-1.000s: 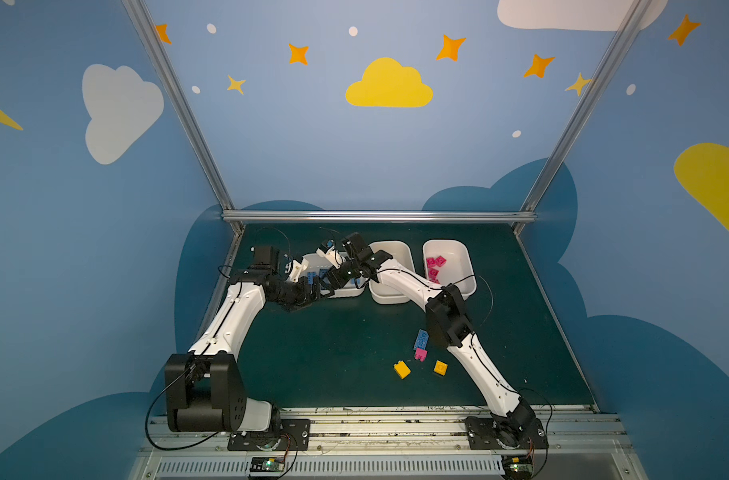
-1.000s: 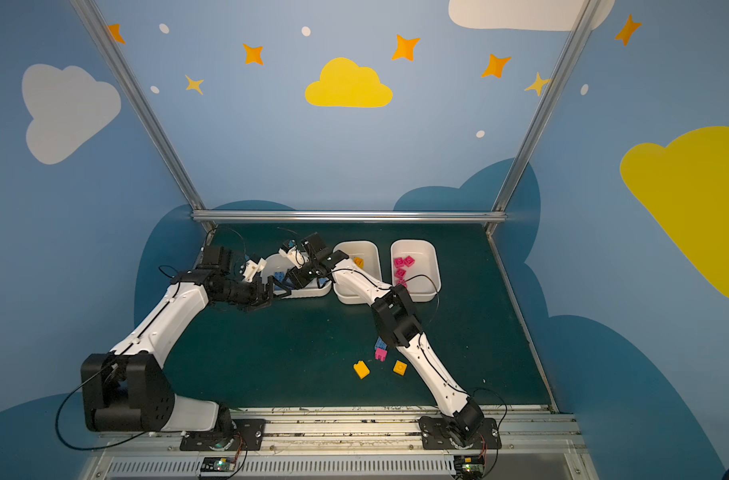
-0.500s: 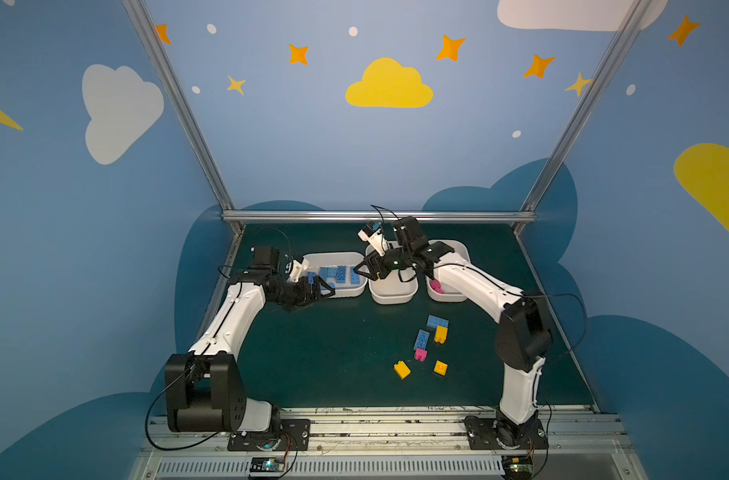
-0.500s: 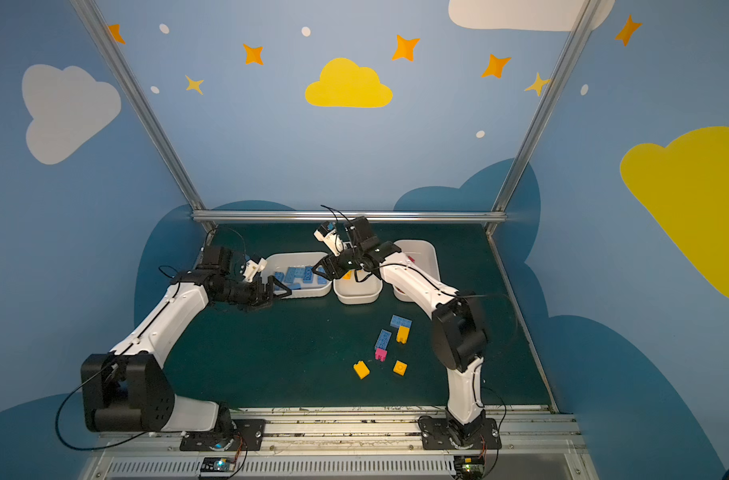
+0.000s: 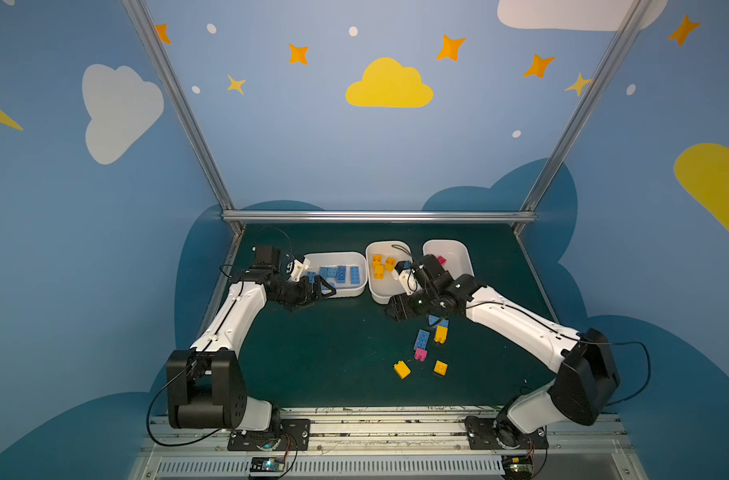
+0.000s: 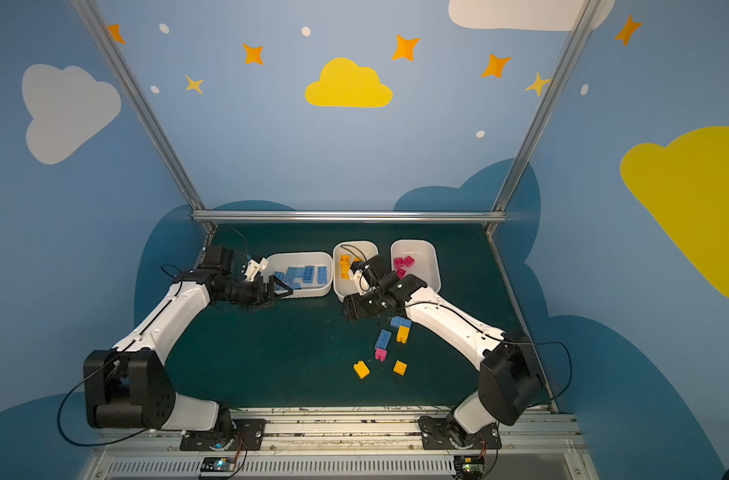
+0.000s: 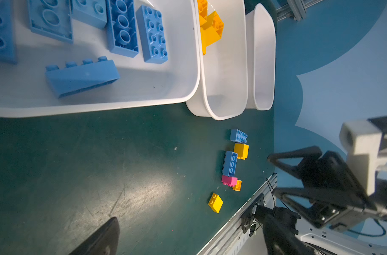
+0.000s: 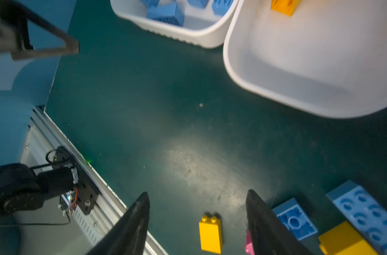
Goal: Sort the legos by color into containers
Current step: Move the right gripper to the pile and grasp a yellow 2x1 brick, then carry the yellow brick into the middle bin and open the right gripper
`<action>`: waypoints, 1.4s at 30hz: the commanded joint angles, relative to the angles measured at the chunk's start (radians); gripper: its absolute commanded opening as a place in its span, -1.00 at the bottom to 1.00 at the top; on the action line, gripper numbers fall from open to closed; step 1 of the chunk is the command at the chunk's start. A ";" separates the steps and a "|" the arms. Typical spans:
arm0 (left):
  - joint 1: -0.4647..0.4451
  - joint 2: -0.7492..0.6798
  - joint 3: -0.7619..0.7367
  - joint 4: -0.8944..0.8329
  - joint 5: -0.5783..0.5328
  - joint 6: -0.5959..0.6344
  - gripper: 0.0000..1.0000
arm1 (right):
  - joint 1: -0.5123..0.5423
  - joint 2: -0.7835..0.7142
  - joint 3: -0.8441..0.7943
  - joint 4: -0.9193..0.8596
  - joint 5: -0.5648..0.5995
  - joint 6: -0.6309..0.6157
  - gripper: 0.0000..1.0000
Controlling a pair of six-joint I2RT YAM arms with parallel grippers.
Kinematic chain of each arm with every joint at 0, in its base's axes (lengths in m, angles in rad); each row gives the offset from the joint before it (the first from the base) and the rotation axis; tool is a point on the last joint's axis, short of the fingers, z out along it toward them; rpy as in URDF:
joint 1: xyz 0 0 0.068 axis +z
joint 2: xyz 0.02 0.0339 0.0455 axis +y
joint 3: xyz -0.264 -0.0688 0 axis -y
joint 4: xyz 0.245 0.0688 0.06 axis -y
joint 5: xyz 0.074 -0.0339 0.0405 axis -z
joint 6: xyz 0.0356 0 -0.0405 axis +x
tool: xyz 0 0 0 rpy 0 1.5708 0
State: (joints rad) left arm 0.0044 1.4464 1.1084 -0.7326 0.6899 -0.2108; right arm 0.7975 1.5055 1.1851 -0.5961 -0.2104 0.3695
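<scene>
Right wrist | my right end effector [image 8: 198, 193] hung released and empty over the counter [image 8: 144, 99], likely lining up on a yellow lego [image 8: 211, 235] | left end effector [image 5: 326, 288] sat spread wide beside the blue tray [image 5: 354, 293], out of the way | six legos were loose, the rest in trays | the right arm had swung back from the middle tray [image 5: 377, 297] within half a second; left unchanged

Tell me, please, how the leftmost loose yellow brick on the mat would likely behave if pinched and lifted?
The yellow brick looks like hard moulded plastic, so it should stay stiff in a pinch. Its flat faces make rolling unlikely, though smooth sides might slip. Overturned blue bricks in the tray show hollow undersides, so it is probably light.
</scene>
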 commanded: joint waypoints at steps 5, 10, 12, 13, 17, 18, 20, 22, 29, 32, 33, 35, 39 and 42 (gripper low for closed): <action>-0.004 0.011 -0.003 0.006 0.016 0.003 0.99 | 0.146 0.031 -0.107 -0.143 0.192 0.013 0.38; -0.005 -0.002 -0.007 0.002 0.013 0.004 0.99 | 0.223 0.084 -0.155 -0.136 0.250 -0.011 0.37; -0.005 -0.004 -0.010 0.002 0.010 0.004 0.99 | 0.234 0.102 -0.161 -0.130 0.251 -0.012 0.36; -0.006 -0.003 -0.012 0.004 0.013 0.004 0.99 | 0.237 0.110 -0.166 -0.122 0.247 -0.014 0.35; -0.005 -0.004 -0.018 0.005 0.011 0.003 0.99 | 0.252 0.148 -0.179 -0.122 0.234 -0.013 0.31; -0.006 -0.006 -0.018 0.004 0.010 0.003 1.00 | 0.256 0.150 -0.184 -0.118 0.234 -0.011 0.30; -0.006 -0.005 -0.018 0.006 0.010 0.004 0.99 | 0.263 0.159 -0.195 -0.113 0.228 -0.006 0.27; -0.006 -0.003 -0.018 0.006 0.009 0.002 0.99 | 0.271 0.181 -0.196 -0.114 0.236 -0.011 0.24; -0.005 -0.003 -0.019 0.007 0.010 0.001 1.00 | 0.279 0.239 -0.161 -0.133 0.285 -0.020 -0.07; -0.007 -0.004 -0.023 0.007 0.012 0.001 0.99 | 0.278 0.250 -0.145 -0.170 0.328 -0.016 -0.27; -0.004 -0.006 -0.024 0.008 0.015 0.000 0.99 | 0.277 0.250 -0.138 -0.183 0.341 -0.017 -0.32; -0.007 -0.009 -0.030 0.014 0.024 -0.005 0.99 | 0.271 0.230 -0.125 -0.199 0.358 -0.021 -0.39; -0.010 -0.013 -0.029 0.019 0.045 -0.012 0.99 | 0.203 0.147 -0.080 -0.224 0.340 -0.028 -0.44; -0.013 -0.016 -0.020 0.025 0.058 -0.022 0.99 | 0.105 0.107 -0.017 -0.226 0.297 -0.064 -0.45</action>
State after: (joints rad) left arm -0.0029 1.4475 1.0843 -0.7143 0.7139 -0.2253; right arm 0.9714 1.6722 1.0969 -0.7948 0.1009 0.3363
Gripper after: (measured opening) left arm 0.996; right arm 0.334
